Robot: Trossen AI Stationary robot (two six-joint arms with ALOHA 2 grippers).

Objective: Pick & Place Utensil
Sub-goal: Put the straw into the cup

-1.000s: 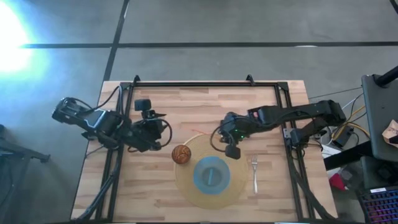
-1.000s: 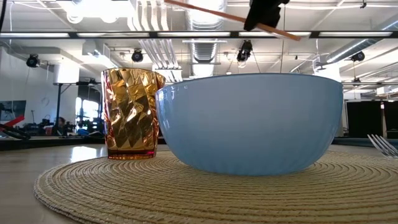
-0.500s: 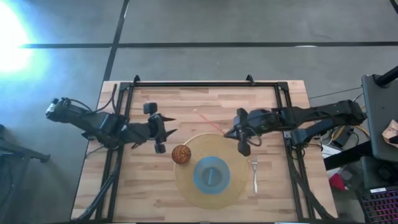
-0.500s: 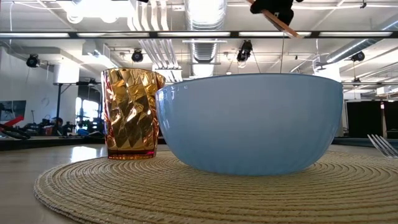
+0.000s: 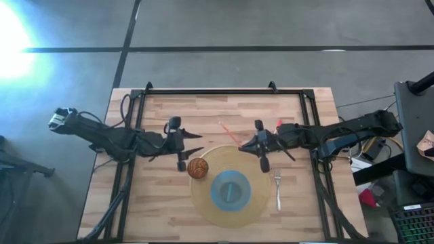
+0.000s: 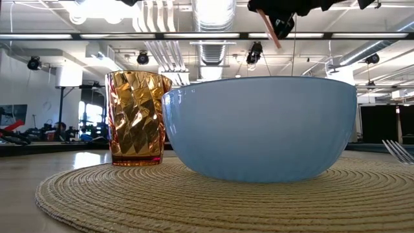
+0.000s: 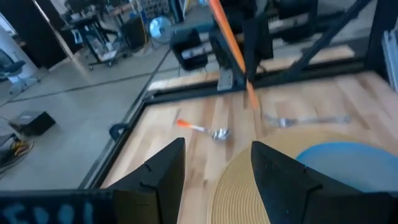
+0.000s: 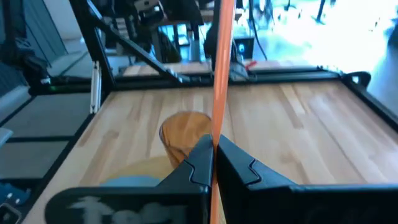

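Note:
My right gripper (image 5: 247, 144) is shut on a thin orange stick (image 5: 229, 133) above the table, just beyond the woven placemat's (image 5: 203, 196) far edge. An amber cup (image 5: 197, 167) and a blue bowl (image 5: 231, 190) stand on the placemat. A fork (image 5: 277, 186) lies on the wood to the mat's right. My left gripper (image 5: 196, 144) is open and hovers just beyond the cup, pointing at the right gripper. In the left wrist view its fingers (image 7: 163, 169) frame the stick (image 7: 231, 38) and an orange-handled spoon (image 7: 203, 129) lying on the wood. My right gripper pinches the orange stick between its two fingers (image 8: 200, 160). The fingers lie across the stick, which runs out past their tips (image 8: 217, 93). It comes level from the table's right. The stick is lifted clear of the table and slants toward the far left (image 5: 221, 125).
A black frame (image 5: 224, 91) runs round the table's far and side edges. The spoon's red handle (image 5: 279, 124) shows beside the right arm. Bare wood lies on the table's left half (image 5: 146, 196) and along the far side. The low view shows the bowl (image 6: 259, 126), cup (image 6: 136, 116) and fork tines (image 6: 398, 150).
My right gripper has turned almost in place, swinging the stick from near level to steeply slanted in the low view. My left gripper has reached toward the table's right, stopping beyond the cup.

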